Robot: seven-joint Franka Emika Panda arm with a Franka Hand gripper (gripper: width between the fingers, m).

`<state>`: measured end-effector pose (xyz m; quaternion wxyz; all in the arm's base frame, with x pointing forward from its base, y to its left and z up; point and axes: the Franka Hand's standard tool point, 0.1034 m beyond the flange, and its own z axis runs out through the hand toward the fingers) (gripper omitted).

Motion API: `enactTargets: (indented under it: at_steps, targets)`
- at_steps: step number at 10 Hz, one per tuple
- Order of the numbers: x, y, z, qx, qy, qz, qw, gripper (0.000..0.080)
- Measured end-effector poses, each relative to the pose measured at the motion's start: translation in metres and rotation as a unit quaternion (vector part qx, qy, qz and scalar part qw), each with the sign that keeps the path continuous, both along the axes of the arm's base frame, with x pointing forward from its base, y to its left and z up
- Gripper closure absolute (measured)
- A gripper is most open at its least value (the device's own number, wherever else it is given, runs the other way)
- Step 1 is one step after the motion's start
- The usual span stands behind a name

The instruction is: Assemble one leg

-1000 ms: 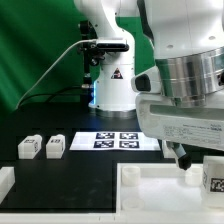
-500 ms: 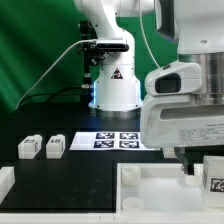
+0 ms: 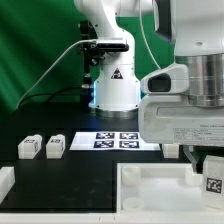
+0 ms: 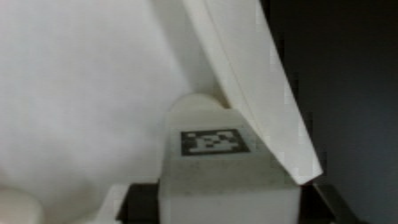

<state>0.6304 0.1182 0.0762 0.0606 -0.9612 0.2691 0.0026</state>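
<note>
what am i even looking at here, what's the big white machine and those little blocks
The big white machine is a robot arm with a two-finger gripper. One picture comes from a camera standing off the arm, the other from a camera on its wrist. On the black table lie two small white legs, each with a square tag, a third partly behind the gripper, and a flat marker board that only helps the cameras. In front is a large white tray-like piece. Near the gripper, at the exterior view's right, is another tagged leg; the wrist view shows it up close, apparently between the fingers, though I cannot tell whether it is gripped.
</note>
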Motion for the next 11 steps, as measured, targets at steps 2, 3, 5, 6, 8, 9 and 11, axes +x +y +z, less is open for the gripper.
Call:
enactTargets:
  at_steps: [2,3,5,6,8,9,11]
  targets:
    - [-0.0007,0.0025,-0.0005,0.011,0.032,-0.248,0.968,0.0498]
    - [0.0002,0.0029,-0.0011,0.022,0.047,-0.338,0.940,0.0498]
    - [0.0022,-0.0001,-0.0016,0.049,0.070,-0.486,0.870,0.0502]
    - [0.0020,-0.0004,-0.0025,0.054,0.072,-0.521,0.849,0.0502]
    - [0.0014,0.0002,-0.0030,0.053,0.072,-0.516,0.852,0.0426]
    - [0.0013,0.0002,-0.0031,0.053,0.069,-0.492,0.866,0.0286]
    - [0.0013,0.0010,-0.0042,0.053,0.056,-0.446,0.892,0.0193]
